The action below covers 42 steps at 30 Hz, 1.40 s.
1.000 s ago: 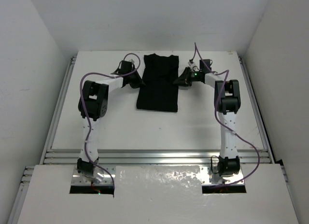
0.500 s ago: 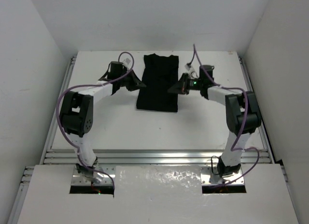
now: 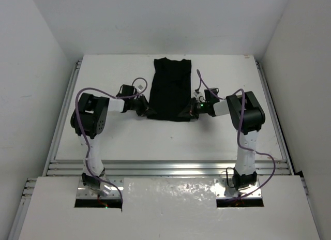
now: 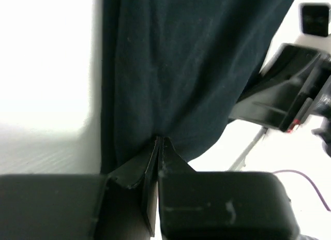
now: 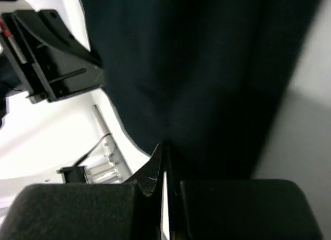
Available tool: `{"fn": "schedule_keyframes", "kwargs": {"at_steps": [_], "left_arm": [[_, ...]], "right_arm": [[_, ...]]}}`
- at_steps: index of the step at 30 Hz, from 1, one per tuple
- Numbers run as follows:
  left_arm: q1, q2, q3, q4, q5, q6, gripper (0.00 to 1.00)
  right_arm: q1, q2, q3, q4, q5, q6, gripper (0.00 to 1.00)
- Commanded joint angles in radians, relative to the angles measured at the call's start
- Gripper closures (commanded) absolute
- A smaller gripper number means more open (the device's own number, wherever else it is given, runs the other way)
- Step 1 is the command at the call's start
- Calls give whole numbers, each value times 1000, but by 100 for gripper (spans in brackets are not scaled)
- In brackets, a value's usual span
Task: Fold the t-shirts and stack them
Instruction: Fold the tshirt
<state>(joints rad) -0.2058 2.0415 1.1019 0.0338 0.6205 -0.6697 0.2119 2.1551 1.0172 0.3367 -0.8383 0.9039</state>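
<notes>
Both hands have dropped from the t-shirt's [image 3: 168,90] mid-sides to its near hem. The left hand [image 3: 146,109] is clenched on its near-left corner and the right hand [image 3: 182,114] on its near-right corner, apparently pressing on fabric. The t-shirt lies flat on the tabletop [image 3: 119,136], so lifting the hem to fold looks next.

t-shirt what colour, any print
The t-shirt is plain black, no print; best in top external view.

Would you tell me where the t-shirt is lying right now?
In the top view the t-shirt lies as a narrow strip at the far centre of the table, its near corners pressed by the left gripper and right gripper.
</notes>
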Motion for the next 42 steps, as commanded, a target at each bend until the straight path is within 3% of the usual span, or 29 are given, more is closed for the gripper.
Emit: {"fn": "schedule_keyframes", "kwargs": {"at_steps": [1,3,7,15,18,19,20,21,22,23,24,25,26,27,28,30,31,35,38,39,42], "left_arm": [[11,25,-22,-32,-62,30,100],[9,20,-37,-127,-111,35,100],[5,6,-102,-167,-218,19,100],[-47,-157,-273,-158,-211,-42,100],[-61,-251,-283,-179,-215,-51,100],[-60,-277,-274,-186,-225,-42,99],[-57,-282,-236,-218,-243,-21,90],[-57,-282,-205,-242,-252,-8,90],[-52,-285,-147,-258,-255,4,83],[-49,-291,-122,-271,-261,12,79],[-47,-309,-97,-293,-272,25,70],[-44,-322,-50,-301,-281,33,63],[-43,-334,-30,-334,-294,36,48],[-43,-363,-7,-354,-323,48,31],[-43,-378,16,-368,-334,50,24],[-43,-441,4,-405,-352,42,5],[-43,-466,-14,-416,-361,35,4],[-34,-578,-187,-379,-322,-13,2],[-35,-566,-299,-377,-285,-7,18],[-34,-569,-345,-370,-289,-5,29],[-33,-557,-402,-319,-282,2,42]], "right_arm": [[3,25,-41,-24,51,-54,100],[4,12,-80,-36,76,-78,100],[4,8,-97,-70,81,-102,100],[-23,-35,-166,22,-1,-54,100],[-22,-73,-97,-100,-34,-112,100],[-23,-90,-89,-106,-35,-111,100],[-25,-121,-68,-110,-39,-100,100],[-25,-135,-56,-110,-48,-88,98],[-25,-149,-40,-99,-67,-73,89],[-23,-161,-28,-81,-79,-51,88],[-23,-193,-7,-62,-87,-10,85],[-23,-211,9,-62,-87,0,65],[-25,-248,41,-92,-64,3,39],[-26,-264,61,-129,-45,-13,20],[-26,-279,84,-172,-27,-35,1],[-26,-302,136,-347,46,-121,1],[-25,-310,136,-426,74,-143,1],[-45,-376,-6,-469,140,-204,1],[-54,-411,-78,-502,185,-264,11],[-55,-409,-88,-510,194,-285,19],[-55,-399,-124,-519,200,-345,24]]}}
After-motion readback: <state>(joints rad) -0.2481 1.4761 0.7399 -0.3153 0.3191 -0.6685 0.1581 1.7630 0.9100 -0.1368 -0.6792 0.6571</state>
